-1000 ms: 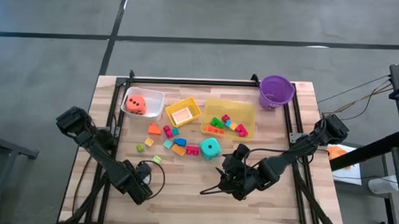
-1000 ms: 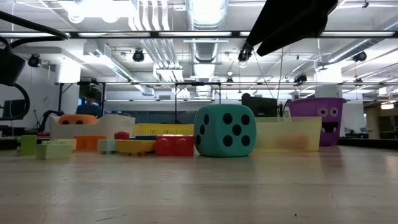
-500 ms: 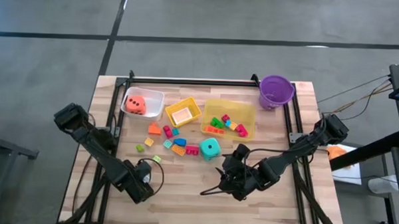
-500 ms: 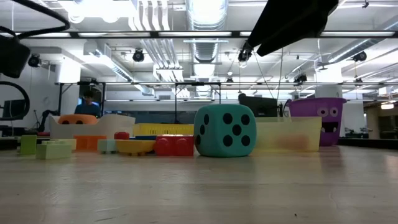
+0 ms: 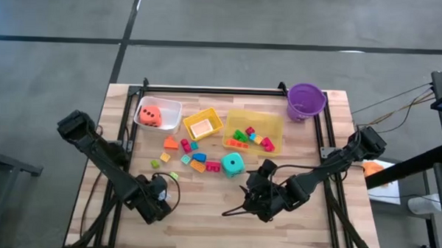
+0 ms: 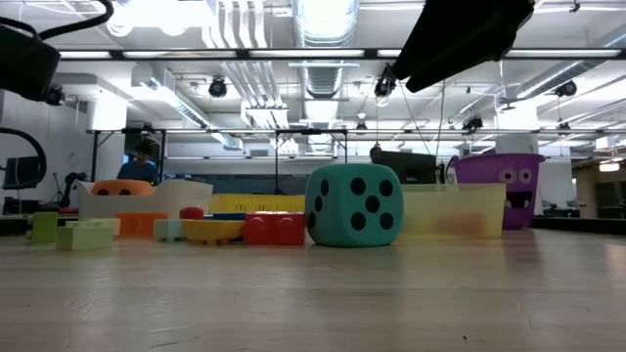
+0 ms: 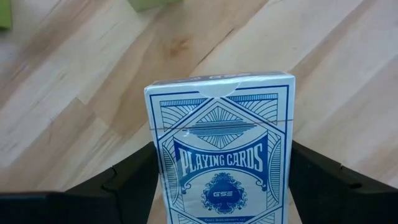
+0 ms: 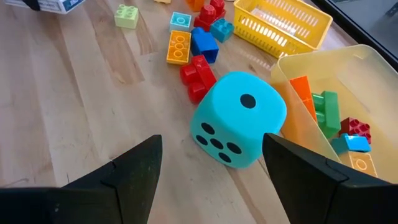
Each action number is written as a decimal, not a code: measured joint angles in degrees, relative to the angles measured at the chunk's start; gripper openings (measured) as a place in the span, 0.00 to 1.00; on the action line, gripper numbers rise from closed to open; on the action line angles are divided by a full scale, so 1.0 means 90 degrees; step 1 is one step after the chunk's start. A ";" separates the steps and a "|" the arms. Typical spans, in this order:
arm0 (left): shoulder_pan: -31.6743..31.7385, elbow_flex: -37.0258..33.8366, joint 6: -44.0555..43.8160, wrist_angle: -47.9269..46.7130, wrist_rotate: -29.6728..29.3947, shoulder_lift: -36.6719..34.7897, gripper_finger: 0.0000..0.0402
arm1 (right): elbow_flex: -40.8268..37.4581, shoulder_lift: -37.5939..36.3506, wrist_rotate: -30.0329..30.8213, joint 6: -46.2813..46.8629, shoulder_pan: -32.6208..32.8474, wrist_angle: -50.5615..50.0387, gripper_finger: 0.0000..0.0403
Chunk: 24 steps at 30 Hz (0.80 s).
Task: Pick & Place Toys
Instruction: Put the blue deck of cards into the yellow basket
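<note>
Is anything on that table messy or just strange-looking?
A scatter of loose bricks lies on the wood between the bins, and the teal die sits out among them. Oddest is the card box, standing between the left claw's fingers above bare table, not lying with the toys.

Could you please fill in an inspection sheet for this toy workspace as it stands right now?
Surface: wooden table, bare at the near edge.
Job's things: teal die on the table; orange die in the clear bin; loose bricks; card box.
Clutter: yellow basket, yellow bin, purple bucket.
Grippers: left gripper holds the card box; right gripper open, short of the teal die.
Cables: a loop by the left gripper.
Surroundings: grey floor, lit room behind.
</note>
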 joint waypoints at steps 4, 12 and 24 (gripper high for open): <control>0.0044 0.0002 0.0000 -0.0002 -0.0323 -0.0214 0.72 | 0.0000 0.0000 0.0002 -0.0002 0.0000 0.0001 0.68; 0.0602 0.0007 0.0191 -0.0019 -0.1144 -0.0775 0.72 | -0.0007 0.0000 0.0000 -0.0017 0.0000 0.0003 0.68; 0.2853 0.0231 0.2716 0.0024 -0.1182 -0.1426 0.72 | -0.0010 0.0000 -0.0005 -0.0027 0.0000 -0.0009 0.68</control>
